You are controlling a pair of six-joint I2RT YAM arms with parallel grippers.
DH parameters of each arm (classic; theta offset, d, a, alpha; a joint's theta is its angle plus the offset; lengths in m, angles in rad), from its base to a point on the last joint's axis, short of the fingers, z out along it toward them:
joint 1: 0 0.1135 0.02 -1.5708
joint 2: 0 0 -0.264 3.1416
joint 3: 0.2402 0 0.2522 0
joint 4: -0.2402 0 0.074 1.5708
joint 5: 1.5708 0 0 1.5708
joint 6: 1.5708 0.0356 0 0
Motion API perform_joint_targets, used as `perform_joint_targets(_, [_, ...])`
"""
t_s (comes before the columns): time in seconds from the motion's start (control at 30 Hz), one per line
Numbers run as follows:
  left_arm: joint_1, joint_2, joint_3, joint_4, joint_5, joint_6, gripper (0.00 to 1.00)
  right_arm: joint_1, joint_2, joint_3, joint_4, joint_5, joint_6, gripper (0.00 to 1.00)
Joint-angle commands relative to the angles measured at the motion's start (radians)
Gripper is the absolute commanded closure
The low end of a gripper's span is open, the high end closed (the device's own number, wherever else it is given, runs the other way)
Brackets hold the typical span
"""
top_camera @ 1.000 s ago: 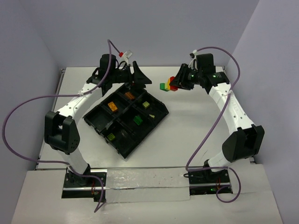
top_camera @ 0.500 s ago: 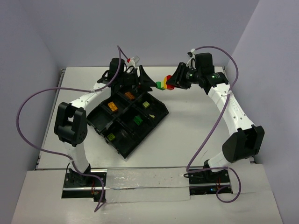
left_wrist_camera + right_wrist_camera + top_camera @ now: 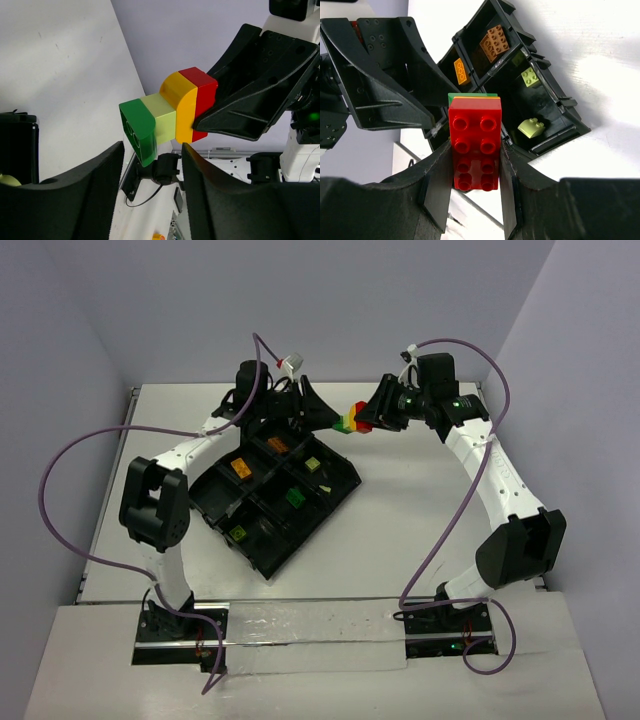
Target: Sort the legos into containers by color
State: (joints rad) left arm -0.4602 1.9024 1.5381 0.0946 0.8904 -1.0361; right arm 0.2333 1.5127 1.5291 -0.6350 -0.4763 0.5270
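Note:
My right gripper (image 3: 370, 419) is shut on the red end (image 3: 475, 145) of a stack of joined legos (image 3: 352, 421), held in the air beyond the tray's far corner. In the left wrist view the stack reads green (image 3: 137, 131), pale yellow-green (image 3: 162, 119), yellow (image 3: 181, 107), red (image 3: 204, 95). My left gripper (image 3: 325, 418) is open, and the green end sits at the mouth of its jaws without touching them. The black tray (image 3: 262, 565) holds an orange brick (image 3: 240, 466), a pale green brick (image 3: 312, 464) and a green brick (image 3: 295, 497) in separate containers.
The tray lies skewed on the white table, left of centre, below both grippers. In the right wrist view its near wall (image 3: 560, 107) and two orange bricks (image 3: 495, 42) show behind the stack. Purple walls close off the back and sides.
My left gripper has swung right from above the tray's far edge up to the green end of the stack. My right gripper brought the stack slightly left, then held still.

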Motion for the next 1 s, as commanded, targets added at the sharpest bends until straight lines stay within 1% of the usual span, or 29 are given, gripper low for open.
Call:
perform_joint_targets(0.0, [-0.022,0.019,0.056,0.057,0.032,-0.011,0.48,0.011,-0.021,0.029,0.041,-0.022,-0.005,1.0])
perform_joint_targets(0.1, [-0.026,0.024,0.061,0.052,0.034,-0.009,0.52,0.013,-0.023,0.031,0.041,-0.022,-0.005,1.0])
perform_joint_targets(0.27, [-0.03,0.027,0.063,0.054,0.035,-0.011,0.55,0.016,-0.022,0.033,0.04,-0.026,-0.005,1.0])
perform_joint_targets(0.47, [-0.032,0.03,0.072,0.06,0.038,-0.016,0.65,0.021,-0.02,0.031,0.04,-0.028,-0.007,1.0])
perform_joint_targets(0.53, [-0.033,0.029,0.07,0.063,0.04,-0.017,0.76,0.023,-0.019,0.031,0.041,-0.027,-0.007,1.0])
perform_joint_targets(0.6, [-0.034,0.028,0.069,0.063,0.043,-0.019,0.82,0.023,-0.02,0.029,0.043,-0.025,-0.006,1.0])
perform_joint_targets(0.7, [-0.034,0.026,0.066,0.063,0.049,-0.021,0.98,0.022,-0.023,0.024,0.049,-0.022,-0.001,1.0])
perform_joint_targets(0.73, [-0.034,0.025,0.064,0.063,0.051,-0.021,1.0,0.023,-0.026,0.023,0.049,-0.019,-0.001,1.0])
perform_joint_targets(0.97, [-0.034,0.008,0.003,0.089,0.054,-0.033,1.0,0.014,-0.055,0.038,0.044,0.012,-0.009,1.0])
